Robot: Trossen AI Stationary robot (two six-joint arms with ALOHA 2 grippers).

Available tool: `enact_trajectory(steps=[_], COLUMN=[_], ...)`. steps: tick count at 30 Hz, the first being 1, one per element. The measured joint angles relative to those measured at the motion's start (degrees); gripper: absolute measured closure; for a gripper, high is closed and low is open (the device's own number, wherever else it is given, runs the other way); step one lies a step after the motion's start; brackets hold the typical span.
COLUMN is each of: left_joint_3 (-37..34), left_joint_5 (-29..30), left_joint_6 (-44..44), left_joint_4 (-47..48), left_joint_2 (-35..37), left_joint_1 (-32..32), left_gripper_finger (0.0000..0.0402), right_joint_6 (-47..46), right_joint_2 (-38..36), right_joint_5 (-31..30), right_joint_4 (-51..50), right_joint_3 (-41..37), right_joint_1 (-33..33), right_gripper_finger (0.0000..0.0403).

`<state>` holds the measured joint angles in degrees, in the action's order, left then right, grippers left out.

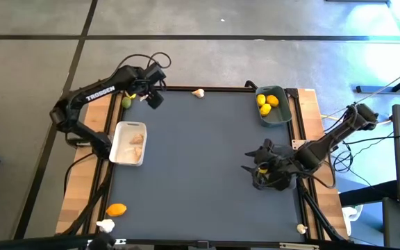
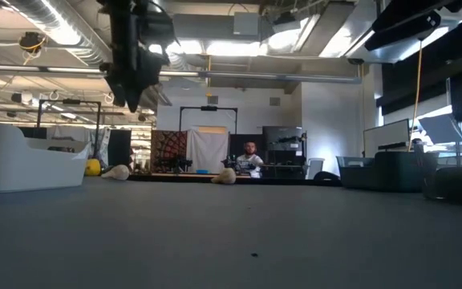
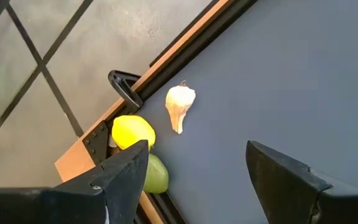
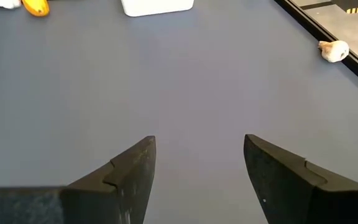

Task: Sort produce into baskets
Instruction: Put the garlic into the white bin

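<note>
High view: your left gripper (image 1: 151, 94) sits at the table's far-left corner, fingers spread and empty, just beside a round green lime (image 1: 126, 103) perched on the wooden edge strip. The left wrist view shows that lime (image 3: 156, 174) touching a yellow lemon (image 3: 133, 131) against the black frame rail, with a knobbly off-white garlic bulb (image 3: 179, 107) apart from them, out on the grey mat.

My read is that the step in hand is a pick from that corner. Take the garlic first: it lies clear of the rail and the white rectangular basket (image 1: 114, 149), just on the near side of that corner, already holds pale pieces that look like garlic. Centre the fingers across the bulb's fat end, not the tapered tip, or it may squirt out. For the lime and lemon, come in along the rail; a sideways approach could knock either piece off the table.

Your right gripper (image 1: 260, 171) waits raised by the right edge, fingers apart, nothing between them. The blue-grey basket (image 1: 284, 115) at the far-right corner holds lemons. An orange-yellow lemon (image 1: 117, 209) and another garlic bulb (image 1: 105, 224) lie near the near-left corner.
</note>
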<state>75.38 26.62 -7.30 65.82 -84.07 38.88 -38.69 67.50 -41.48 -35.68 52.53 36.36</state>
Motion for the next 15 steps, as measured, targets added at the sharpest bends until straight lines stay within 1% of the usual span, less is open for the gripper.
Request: enact_trajectory(steps=[4,10,15], left_joint_3=[0.00,0.00,0.00], left_joint_5=[-0.41,-0.16,-0.97], left_joint_6=[0.29,0.00,2.60], left_joint_4=[-0.90,-0.94,-3.44], left_joint_2=[-2.36,-7.35,-11.90], left_joint_1=[1.98,5.74,7.82], left_gripper_finger=[0.0123,0.0086,0.0078], right_joint_6=[0.19,0.43,0.48], right_joint_2=[1.96,4.56,5.43], right_joint_5=[-0.12,-0.11,-0.14], right_joint_4=[0.00,-0.02,-0.02], right_joint_3=[0.00,0.00,0.00], right_joint_1=[0.00,0.00,0.00], right_gripper_finger=[0.0162,0.0162,0.0162])
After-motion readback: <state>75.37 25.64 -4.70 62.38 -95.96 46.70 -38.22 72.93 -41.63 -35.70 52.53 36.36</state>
